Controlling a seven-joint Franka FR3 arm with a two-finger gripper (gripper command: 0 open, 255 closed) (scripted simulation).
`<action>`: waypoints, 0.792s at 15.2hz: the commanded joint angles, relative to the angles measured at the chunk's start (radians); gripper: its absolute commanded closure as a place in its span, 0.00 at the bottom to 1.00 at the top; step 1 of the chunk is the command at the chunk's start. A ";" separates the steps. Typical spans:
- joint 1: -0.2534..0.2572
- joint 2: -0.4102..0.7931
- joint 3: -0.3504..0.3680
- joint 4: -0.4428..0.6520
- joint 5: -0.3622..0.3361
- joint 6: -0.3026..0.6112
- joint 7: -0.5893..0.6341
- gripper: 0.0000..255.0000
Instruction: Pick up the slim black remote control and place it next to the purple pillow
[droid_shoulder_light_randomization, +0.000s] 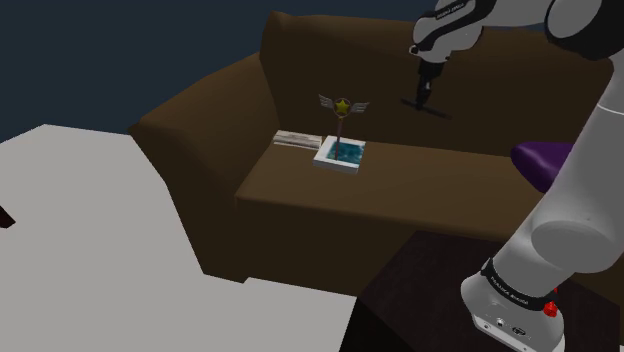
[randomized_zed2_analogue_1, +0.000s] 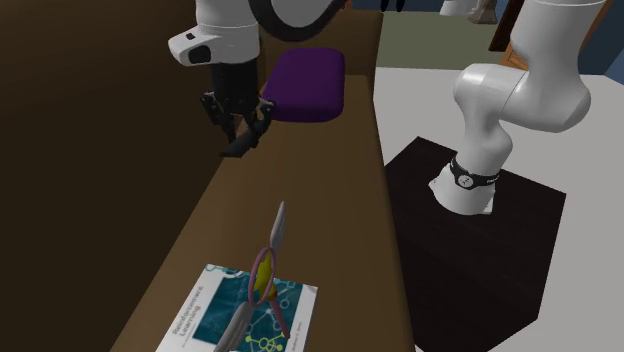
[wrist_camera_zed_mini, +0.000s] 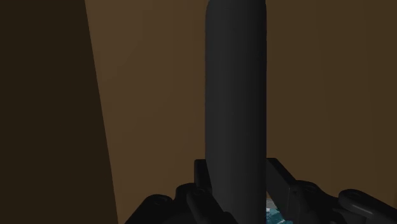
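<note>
I have the slim black remote (wrist_camera_zed_mini: 234, 95) clamped in the gripper (randomized_zed2_analogue_1: 238, 120): in the wrist view the two fingers (wrist_camera_zed_mini: 277, 175) press on either side of its near end, closed only as far as its narrow body allows, and the rest of it sticks straight out ahead of the hand. From the second exterior view it hangs at a slant below the fingers, over the brown sofa (randomized_zed2_analogue_1: 300, 200) seat, close to the backrest. I read it as lifted off the cushion, though its lower tip sits low and I can't rule out a light touch.

So the pick looks done. What is left is the carry and the release. The purple pillow (randomized_zed2_analogue_1: 305, 85) lies on the same seat, near the gripper, on the side towards the stand (randomized_zed2_analogue_1: 480, 240). The teal-covered book (droid_shoulder_light_randomization: 340, 155) with the winged ornament (droid_shoulder_light_randomization: 343, 105) on it lies the opposite way, well apart. I judge the job about halfway: shift towards the pillow, lower, let go beside it
</note>
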 joint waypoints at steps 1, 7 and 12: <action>-0.002 -0.060 -0.014 -0.066 -0.036 0.017 -0.005 1.00; -0.034 -0.264 -0.049 -0.263 -0.173 0.050 -0.008 1.00; -0.097 -0.424 -0.066 -0.392 -0.285 0.048 -0.021 1.00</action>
